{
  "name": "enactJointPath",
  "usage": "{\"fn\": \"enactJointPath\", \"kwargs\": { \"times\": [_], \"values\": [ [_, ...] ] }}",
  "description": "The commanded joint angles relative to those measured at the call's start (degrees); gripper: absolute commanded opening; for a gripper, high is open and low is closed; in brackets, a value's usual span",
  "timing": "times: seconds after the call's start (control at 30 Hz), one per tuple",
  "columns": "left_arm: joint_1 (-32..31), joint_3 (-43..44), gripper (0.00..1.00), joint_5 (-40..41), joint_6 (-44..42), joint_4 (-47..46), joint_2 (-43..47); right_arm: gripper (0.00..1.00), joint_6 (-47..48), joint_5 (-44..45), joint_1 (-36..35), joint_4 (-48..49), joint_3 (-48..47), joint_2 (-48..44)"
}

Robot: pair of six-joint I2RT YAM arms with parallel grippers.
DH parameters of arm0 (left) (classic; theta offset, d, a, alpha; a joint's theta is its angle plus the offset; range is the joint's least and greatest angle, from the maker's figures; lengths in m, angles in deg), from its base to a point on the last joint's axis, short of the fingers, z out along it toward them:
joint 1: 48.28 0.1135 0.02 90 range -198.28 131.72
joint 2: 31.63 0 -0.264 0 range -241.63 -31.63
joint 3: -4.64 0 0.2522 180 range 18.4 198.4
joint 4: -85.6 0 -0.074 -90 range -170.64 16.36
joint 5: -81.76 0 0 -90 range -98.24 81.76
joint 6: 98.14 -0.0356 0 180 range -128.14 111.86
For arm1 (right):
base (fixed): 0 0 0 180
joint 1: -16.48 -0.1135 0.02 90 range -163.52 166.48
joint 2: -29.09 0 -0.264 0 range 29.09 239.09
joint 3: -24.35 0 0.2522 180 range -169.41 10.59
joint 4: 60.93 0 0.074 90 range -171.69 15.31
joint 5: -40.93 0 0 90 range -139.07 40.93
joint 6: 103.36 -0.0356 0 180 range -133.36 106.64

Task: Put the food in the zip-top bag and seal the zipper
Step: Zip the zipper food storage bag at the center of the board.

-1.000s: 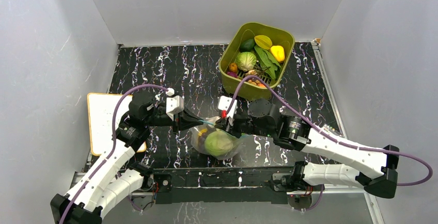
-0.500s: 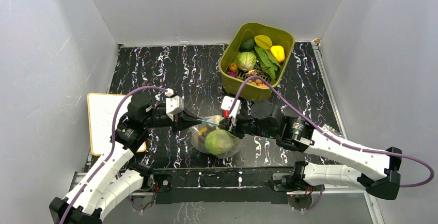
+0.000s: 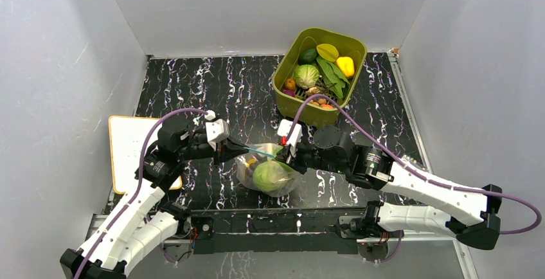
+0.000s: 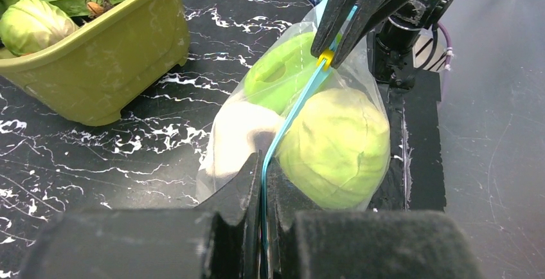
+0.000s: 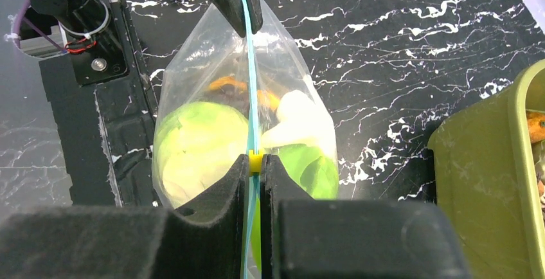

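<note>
The clear zip-top bag (image 3: 267,173) hangs between my two grippers over the near part of the table. It holds food: a green cabbage (image 4: 340,144), a green piece, a white piece and something orange. The teal zipper (image 4: 292,115) runs taut between the grippers. My left gripper (image 4: 263,163) is shut on the zipper's left end; it also shows in the top view (image 3: 236,153). My right gripper (image 5: 255,161) is shut on the zipper at its yellow slider (image 5: 255,161), and appears in the top view (image 3: 278,157). More food lies in the olive tub (image 3: 280,83).
The olive tub's wall (image 4: 109,80) stands just behind the bag, near the right wrist (image 5: 475,182). A white board (image 3: 128,150) lies at the left table edge. The black front rail (image 5: 96,54) and arm bases are along the near table edge. Grey walls enclose the table.
The right gripper has edged slightly right, away from the left gripper. The bag has stayed about where it was. The left gripper has hardly moved.
</note>
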Motion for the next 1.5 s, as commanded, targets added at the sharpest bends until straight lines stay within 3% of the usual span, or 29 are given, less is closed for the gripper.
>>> {"fn": "enactJointPath", "kwargs": {
  "times": [0.0,1.23,1.47],
  "values": [
    [0.9,2.9,0.00,5.7,-1.3,-0.1,1.5,0.00,-1.9,2.5,0.2,-3.9,-1.6,-2.4],
    [0.9,5.8,0.00,29.1,-3.5,3.3,5.1,0.00,-11.2,11.4,0.2,-15.5,-6.2,-4.6],
    [0.9,6.4,0.00,30.5,-4.4,4.5,5.7,0.00,-12.3,13.4,0.2,-16.7,-6.6,-7.1]
  ]
}}
